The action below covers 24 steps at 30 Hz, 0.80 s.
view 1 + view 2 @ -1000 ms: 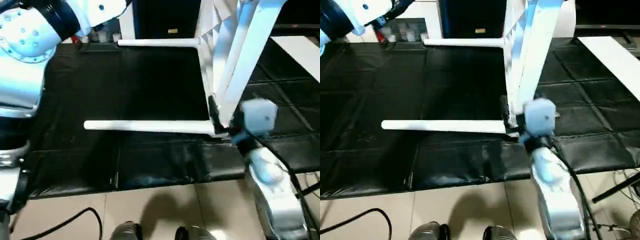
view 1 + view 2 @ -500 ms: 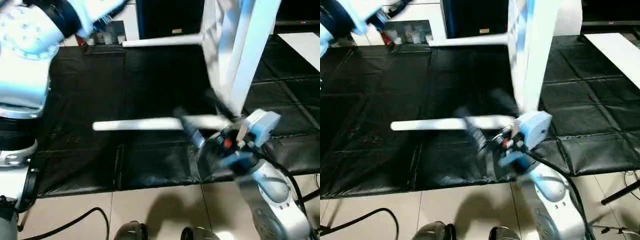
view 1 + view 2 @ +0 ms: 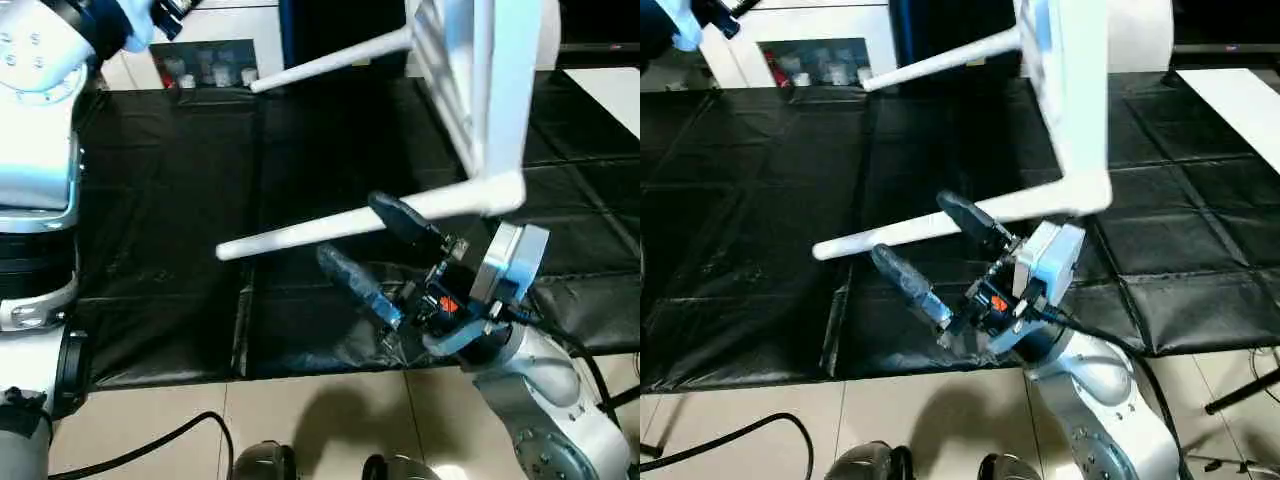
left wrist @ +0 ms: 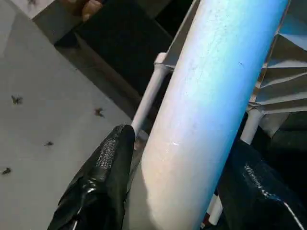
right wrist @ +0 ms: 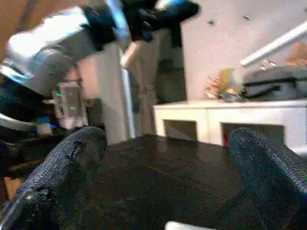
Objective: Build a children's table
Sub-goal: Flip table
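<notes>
The children's table stands on edge at the right, lifted and tilted, its ribbed underside facing left. Two white legs stick out leftward: an upper leg and a lower leg, both slanting. In the left wrist view my left gripper is shut on a thick white table leg, one black finger on each side. My right gripper is open just below the lower leg, its upper finger crossing the leg in the picture. Nothing lies between its fingers in the right wrist view.
A black sheet covers the raised work surface under the table, with pale tiles in front. A white cabinet holding small items stands at the back. A white board lies at the right. A black cable runs over the tiles.
My right gripper has left the table's lower corner and swung down and left, fingers now pointing left. The table has tilted, so both legs slope upward to the right.
</notes>
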Tool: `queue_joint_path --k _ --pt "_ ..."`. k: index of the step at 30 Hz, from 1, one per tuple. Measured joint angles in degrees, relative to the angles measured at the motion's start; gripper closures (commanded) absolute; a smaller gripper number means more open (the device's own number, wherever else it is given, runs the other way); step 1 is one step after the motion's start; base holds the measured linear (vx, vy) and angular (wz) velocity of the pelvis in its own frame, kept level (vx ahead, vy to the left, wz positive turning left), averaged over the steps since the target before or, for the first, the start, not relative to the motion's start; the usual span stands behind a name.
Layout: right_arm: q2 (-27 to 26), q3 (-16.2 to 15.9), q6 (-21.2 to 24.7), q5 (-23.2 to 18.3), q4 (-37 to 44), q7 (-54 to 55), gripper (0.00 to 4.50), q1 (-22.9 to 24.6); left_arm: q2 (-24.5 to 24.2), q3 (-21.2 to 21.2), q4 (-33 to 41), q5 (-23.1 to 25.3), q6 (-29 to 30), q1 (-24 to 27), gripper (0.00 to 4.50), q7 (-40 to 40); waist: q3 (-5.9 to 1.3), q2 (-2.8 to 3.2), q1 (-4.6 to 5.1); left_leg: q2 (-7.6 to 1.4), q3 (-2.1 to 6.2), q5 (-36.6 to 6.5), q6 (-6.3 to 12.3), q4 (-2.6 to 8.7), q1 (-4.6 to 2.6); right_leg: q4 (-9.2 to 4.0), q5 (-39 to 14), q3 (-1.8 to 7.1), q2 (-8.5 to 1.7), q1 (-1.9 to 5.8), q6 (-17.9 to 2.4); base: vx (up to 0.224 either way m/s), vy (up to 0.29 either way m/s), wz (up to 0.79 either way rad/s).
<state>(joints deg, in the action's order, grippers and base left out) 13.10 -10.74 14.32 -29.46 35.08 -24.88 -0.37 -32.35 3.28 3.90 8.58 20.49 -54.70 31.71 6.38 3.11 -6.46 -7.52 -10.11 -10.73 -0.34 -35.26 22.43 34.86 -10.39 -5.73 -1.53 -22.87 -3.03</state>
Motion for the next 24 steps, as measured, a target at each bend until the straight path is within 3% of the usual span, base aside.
queue_joint_path --k 5,12,20,24 --pt "-2.81 3.66 -0.26 3.26 -5.91 6.43 0.0 1.62 0.75 0.71 0.24 -0.02 0.64 0.0 2.21 -0.26 -0.01 -0.03 -0.11 0.0 0.01 0.0 0.01 0.0 0.04 -0.04 0.0 -0.02 -0.03 0.0 0.0 0.0 0.0 0.0" --pt "-5.49 8.86 1.94 1.05 -10.95 12.17 0.0 2.51 1.22 0.99 0.68 -0.02 1.04 0.03 2.21 -0.9 -0.01 -0.04 -0.07 0.0 0.01 0.0 0.02 0.02 0.09 -0.05 0.01 -0.05 -0.04 -0.05 0.01 0.0 0.0 0.0" --pt "-6.61 11.06 6.36 1.0 -13.83 16.48 0.0 2.33 1.22 0.9 2.5 -0.07 1.1 0.42 2.21 0.47 -0.01 -0.03 -0.11 0.0 0.01 -0.01 0.03 0.03 0.21 -0.06 0.01 -0.06 -0.05 -0.16 0.01 0.0 0.0 0.0" --pt "-7.99 14.35 8.16 -0.17 -16.98 19.38 0.0 0.38 1.52 0.23 3.36 -0.36 1.1 0.49 2.21 0.79 -0.02 -0.02 0.0 0.0 0.01 0.0 0.03 0.03 0.23 -0.05 0.01 -0.06 -0.05 -0.18 0.01 0.0 0.0 0.0"
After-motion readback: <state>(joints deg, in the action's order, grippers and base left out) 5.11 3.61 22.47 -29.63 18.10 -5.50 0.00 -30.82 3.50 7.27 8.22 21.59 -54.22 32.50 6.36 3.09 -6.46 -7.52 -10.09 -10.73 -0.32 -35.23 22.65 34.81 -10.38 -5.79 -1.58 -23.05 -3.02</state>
